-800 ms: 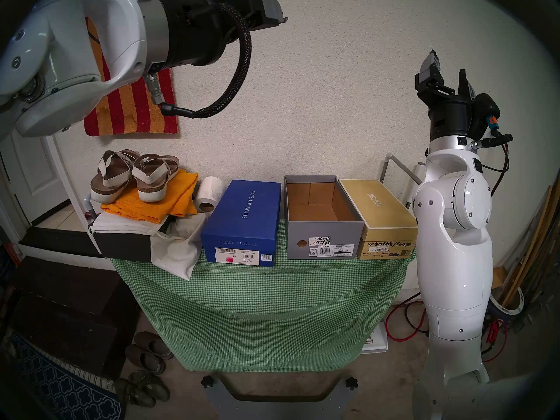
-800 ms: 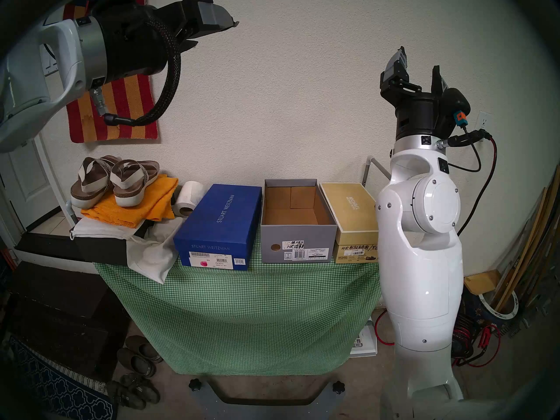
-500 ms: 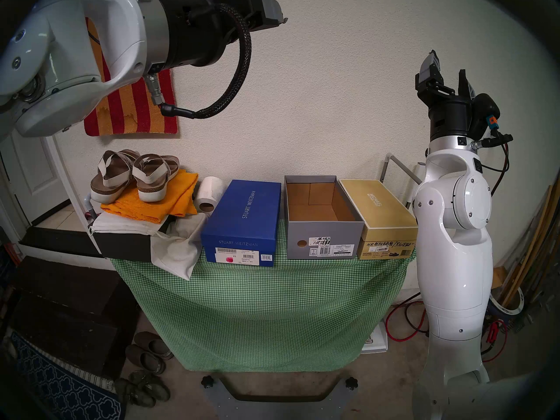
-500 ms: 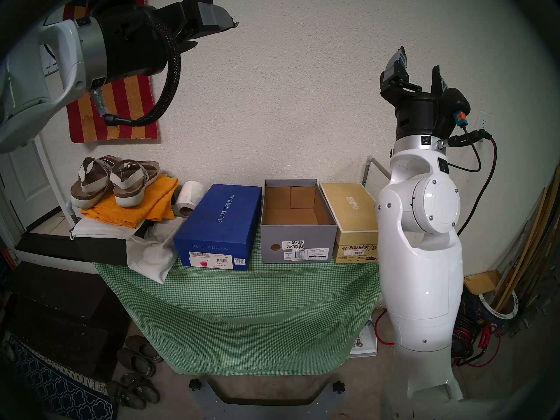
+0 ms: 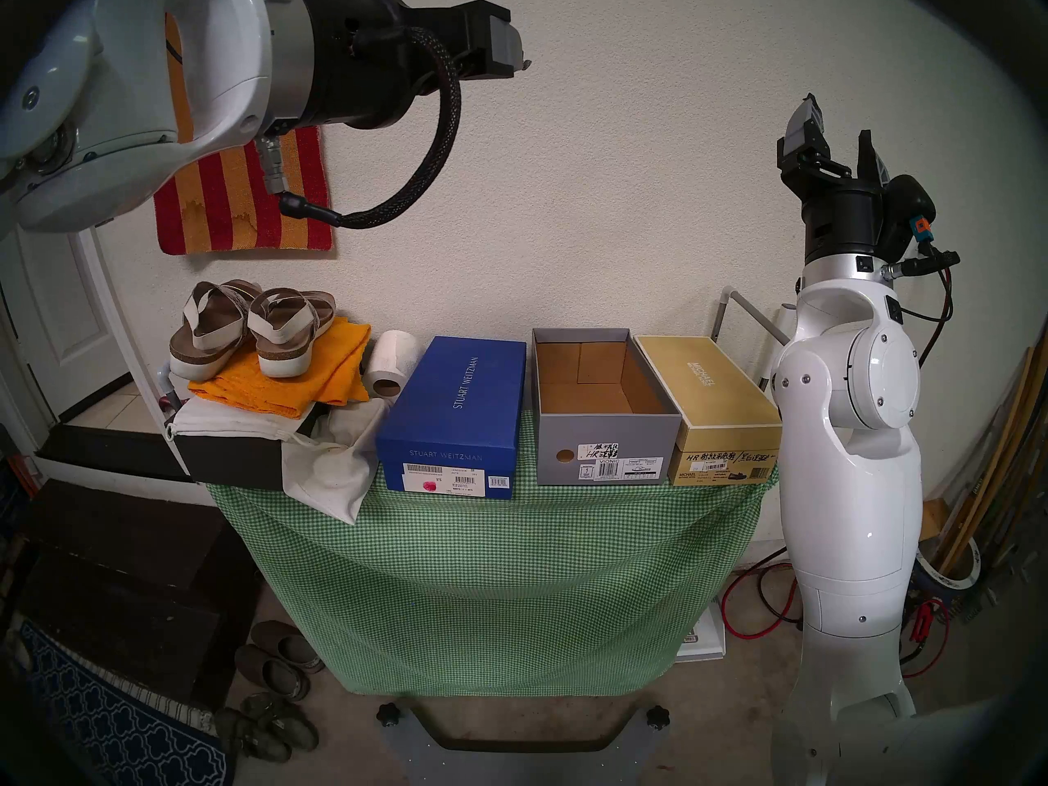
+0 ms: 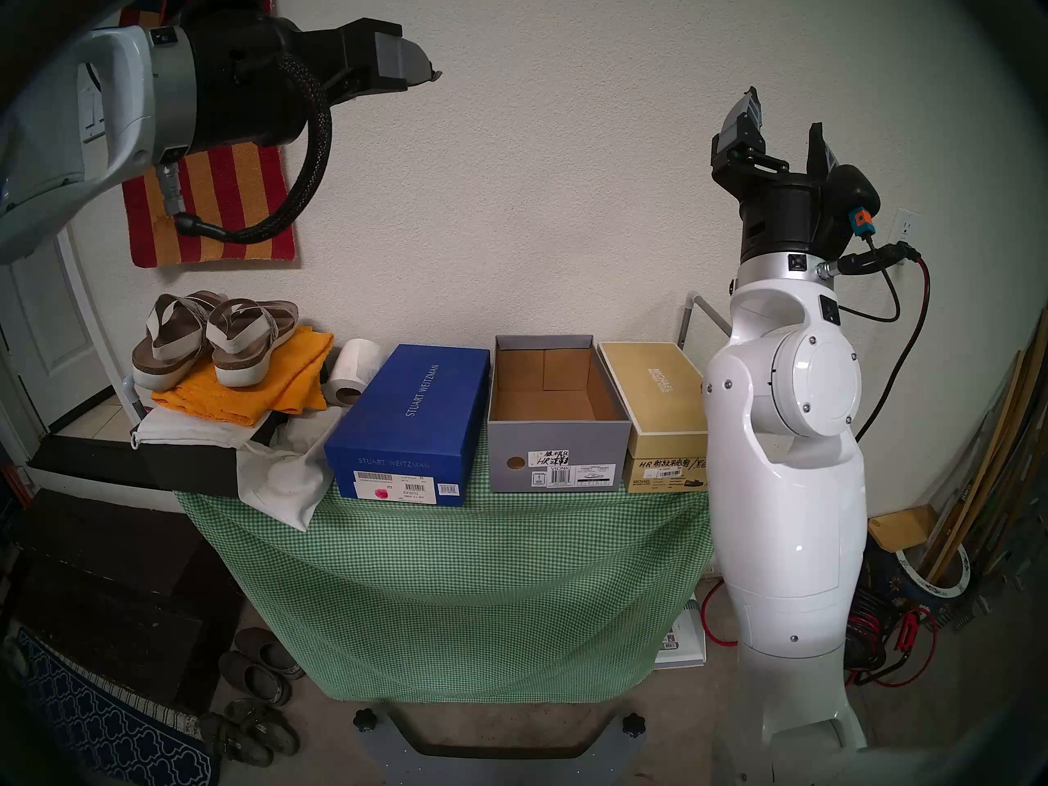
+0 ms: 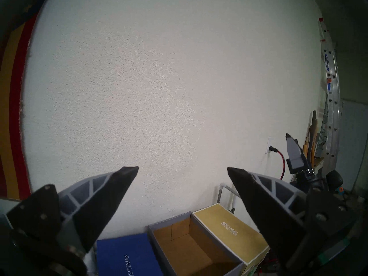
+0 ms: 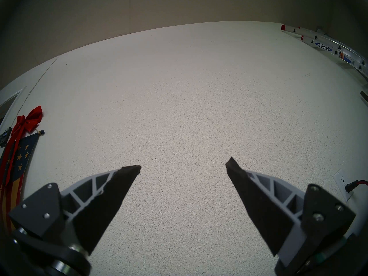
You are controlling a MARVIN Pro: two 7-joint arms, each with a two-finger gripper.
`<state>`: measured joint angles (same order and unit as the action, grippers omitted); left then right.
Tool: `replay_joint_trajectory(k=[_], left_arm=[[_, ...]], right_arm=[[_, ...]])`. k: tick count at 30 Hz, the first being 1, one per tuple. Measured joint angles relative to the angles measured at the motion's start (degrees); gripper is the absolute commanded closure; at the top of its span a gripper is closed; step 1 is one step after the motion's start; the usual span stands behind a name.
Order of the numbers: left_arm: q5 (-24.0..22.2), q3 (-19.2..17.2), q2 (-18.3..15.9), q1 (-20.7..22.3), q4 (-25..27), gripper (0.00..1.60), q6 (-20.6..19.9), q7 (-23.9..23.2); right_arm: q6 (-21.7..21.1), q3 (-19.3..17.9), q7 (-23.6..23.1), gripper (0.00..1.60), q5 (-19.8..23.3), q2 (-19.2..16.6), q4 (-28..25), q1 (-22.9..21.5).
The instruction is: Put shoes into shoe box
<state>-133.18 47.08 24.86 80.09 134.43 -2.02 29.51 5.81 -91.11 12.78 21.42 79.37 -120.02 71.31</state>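
The shoes (image 5: 249, 331) (image 6: 215, 342), beige-white strappy sandals with cork footbeds, stand side by side on an orange cloth (image 5: 317, 379) at the table's far left. The shoe box (image 5: 607, 450) (image 6: 558, 456) (image 7: 191, 247), grey outside and brown inside, sits open and empty between two closed boxes. My left gripper (image 5: 499, 39) (image 6: 414, 59) (image 7: 182, 168) hangs open high above the table, pointing at the wall, well above and to the right of the sandals. My right gripper (image 5: 838, 121) (image 6: 784, 113) (image 8: 183, 166) points up at the far right, open and empty.
A blue STUART WEITZMAN box (image 5: 453, 416) stands left of the grey box and a gold MICHAEL box (image 5: 714, 410) right of it. A paper roll (image 5: 388, 362), a white bag (image 5: 329, 461) and a black box (image 5: 232, 459) lie near the sandals. Slippers (image 5: 278, 660) rest on the floor.
My left arm has dropped a little, and its gripper now sits slightly lower and further left. The right arm, shoes and boxes have not moved.
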Motion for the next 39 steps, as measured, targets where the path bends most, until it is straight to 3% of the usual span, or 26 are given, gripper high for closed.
replay_joint_trajectory(k=[8, 14, 22, 32, 39], left_arm=[[1.5, 0.3, 1.3, 1.3, -1.5, 0.0, -5.7, 2.4], [7.3, 5.7, -0.8, -0.8, -5.4, 0.0, -11.5, 7.8], [11.3, 13.8, -5.0, -2.8, -10.0, 0.0, -13.6, 10.2], [13.6, 17.1, -11.5, 2.7, -16.4, 0.0, -16.7, 7.4], [14.9, 20.3, -14.6, 6.7, -19.3, 0.0, -23.7, 1.9]], right_arm=[[0.0, 0.0, 0.0, 0.0, 0.0, 0.0, 0.0, 0.0], [0.0, 0.0, 0.0, 0.0, 0.0, 0.0, 0.0, 0.0], [0.0, 0.0, 0.0, 0.0, 0.0, 0.1, 0.0, 0.0], [0.0, 0.0, 0.0, 0.0, 0.0, 0.1, 0.0, 0.0], [0.0, 0.0, 0.0, 0.0, 0.0, 0.1, 0.0, 0.0]])
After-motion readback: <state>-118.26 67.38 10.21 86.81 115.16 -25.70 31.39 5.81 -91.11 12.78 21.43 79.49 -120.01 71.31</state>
